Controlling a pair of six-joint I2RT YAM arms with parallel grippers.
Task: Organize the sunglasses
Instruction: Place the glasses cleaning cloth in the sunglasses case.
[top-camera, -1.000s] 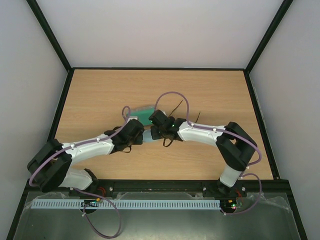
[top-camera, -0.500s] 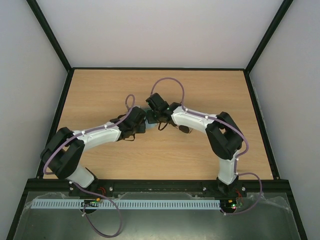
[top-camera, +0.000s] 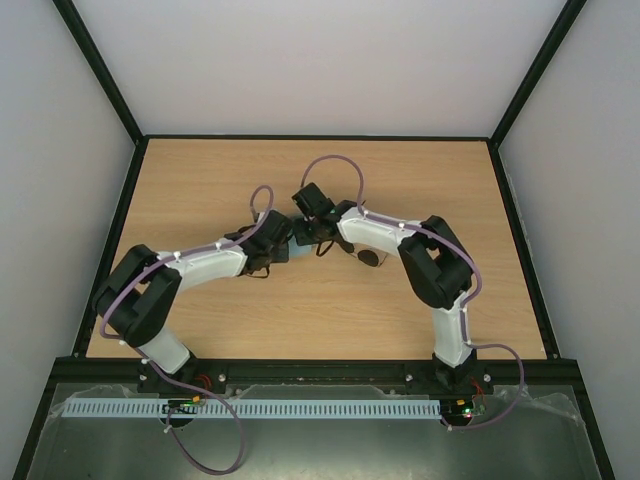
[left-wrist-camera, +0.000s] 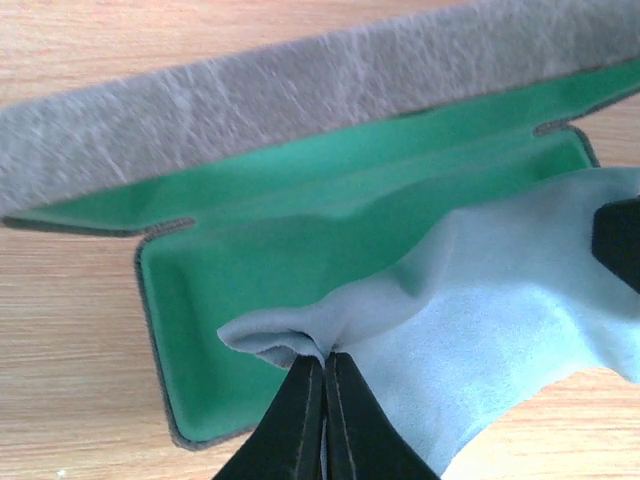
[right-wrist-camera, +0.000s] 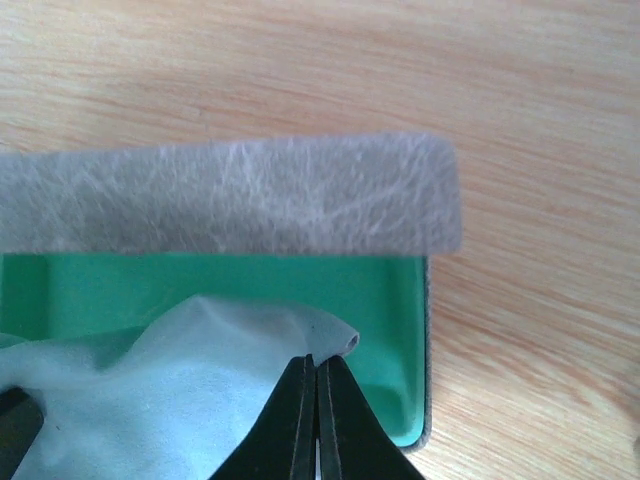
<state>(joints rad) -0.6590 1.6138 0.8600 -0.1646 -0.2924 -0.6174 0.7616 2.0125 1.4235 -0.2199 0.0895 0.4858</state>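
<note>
The left tool (left-wrist-camera: 322, 362) is fully closed, its two black fingers pinching a bunched corner of a light blue square of soft cloth (left-wrist-camera: 500, 300). The right tool (right-wrist-camera: 315, 362) is closed as well, and grips another edge of the same cloth, where the fabric curls up into a small fold. The cloth hangs between the two tools and droops into an open rectangular case (left-wrist-camera: 300, 230) with a grey felt-like outside and a bright green lining. The raised grey lid (right-wrist-camera: 230, 200) stands along the far side of the case.

The case rests flat on a pale wood-grain tabletop (top-camera: 200, 180). In the top view the two wrists meet over the case and hide it. The small dark wire-framed sunglasses (top-camera: 368, 257) lie on the tabletop just beside the right arm's forearm, on its near side, outside the case. Only one round dark lens shows clearly there.

A thin black frame borders the tabletop, and black posts rise from its far corners. Plain pale walls (top-camera: 320, 60) enclose it on three sides.
</note>
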